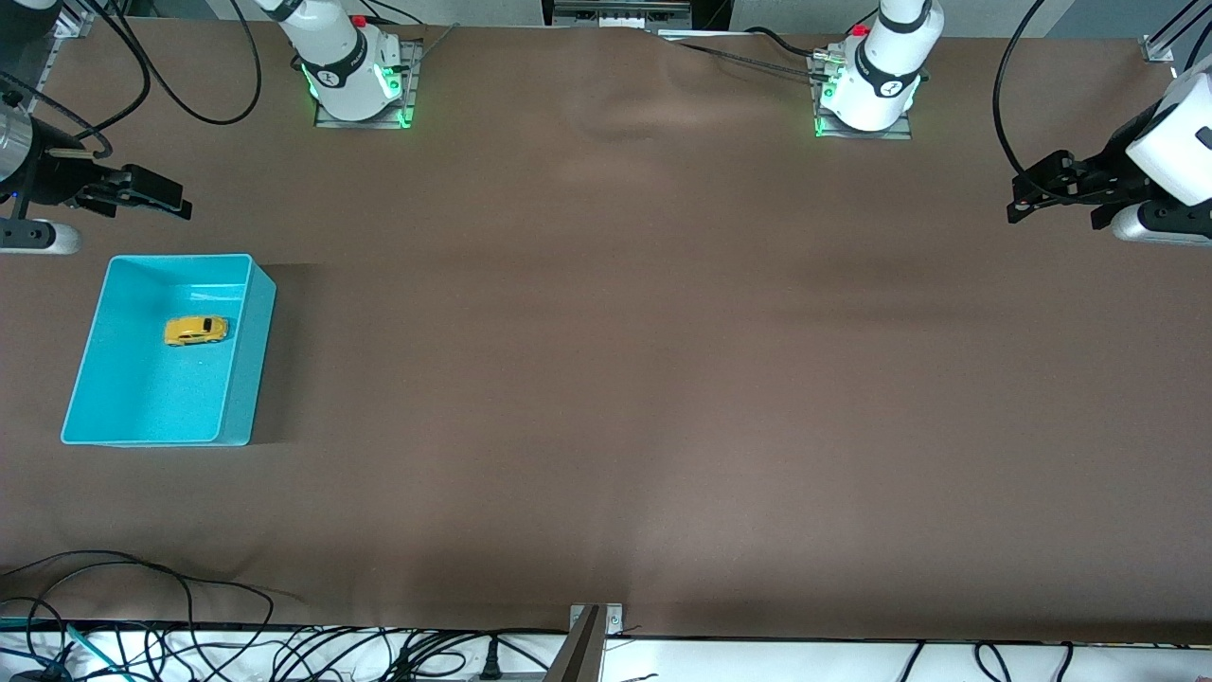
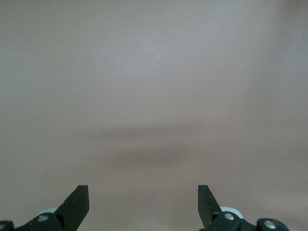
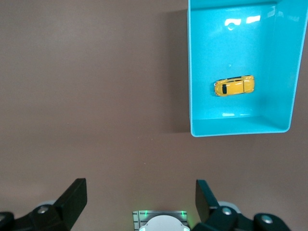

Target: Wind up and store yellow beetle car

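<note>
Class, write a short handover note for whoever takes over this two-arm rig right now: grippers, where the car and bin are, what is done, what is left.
Left gripper: open, empty, waiting over bare table at the left arm's end.
Right gripper: open, empty, over the table beside the turquoise bin.
Yellow beetle car: lying inside the bin, at the right arm's end of the table.
Done: car is stored. Winding cannot be judged from here.
Left: apparently nothing but parking the arms.

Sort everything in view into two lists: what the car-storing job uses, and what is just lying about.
Belongs to the job:
- yellow beetle car, lying in the turquoise bin
- right tool, open, over the table near the bin
- left tool, open, waiting at its end

Just lying about:
- cables along the table's near edge
</note>
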Controlling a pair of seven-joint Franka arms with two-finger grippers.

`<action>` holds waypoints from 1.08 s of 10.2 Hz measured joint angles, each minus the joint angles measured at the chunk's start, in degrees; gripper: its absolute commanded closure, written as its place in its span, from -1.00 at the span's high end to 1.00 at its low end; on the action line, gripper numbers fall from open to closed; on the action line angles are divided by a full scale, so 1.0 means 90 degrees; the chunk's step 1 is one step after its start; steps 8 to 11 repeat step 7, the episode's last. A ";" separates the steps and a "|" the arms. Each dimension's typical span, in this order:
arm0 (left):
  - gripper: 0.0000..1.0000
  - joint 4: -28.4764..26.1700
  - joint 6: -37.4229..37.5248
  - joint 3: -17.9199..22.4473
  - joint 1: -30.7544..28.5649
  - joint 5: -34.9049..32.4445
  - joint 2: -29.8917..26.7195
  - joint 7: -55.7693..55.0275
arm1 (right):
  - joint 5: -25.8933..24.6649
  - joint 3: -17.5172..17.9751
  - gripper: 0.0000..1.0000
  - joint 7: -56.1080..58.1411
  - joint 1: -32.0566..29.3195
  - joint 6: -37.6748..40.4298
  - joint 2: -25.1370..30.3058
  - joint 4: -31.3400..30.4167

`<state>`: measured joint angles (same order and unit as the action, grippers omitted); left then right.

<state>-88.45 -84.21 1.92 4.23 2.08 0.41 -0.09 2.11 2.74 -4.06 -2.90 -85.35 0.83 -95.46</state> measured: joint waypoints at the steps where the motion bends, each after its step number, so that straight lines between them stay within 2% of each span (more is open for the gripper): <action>1: 1.00 0.0000 0.0000 -0.0001 0.0000 0.0000 0.0000 0.0000 | -0.0006 0.0130 1.00 -0.0322 0.0002 0.0006 0.0061 -0.0002; 3: 1.00 0.0000 0.0000 0.0000 0.0000 0.0000 0.0000 0.0000 | -0.0035 0.0244 1.00 -0.0653 0.0003 -0.0002 0.0102 -0.0002; 11: 1.00 0.0000 0.0000 0.0002 -0.0001 0.0000 0.0000 0.0000 | -0.0118 0.0250 1.00 -0.0730 -0.0003 -0.0015 0.0100 -0.0003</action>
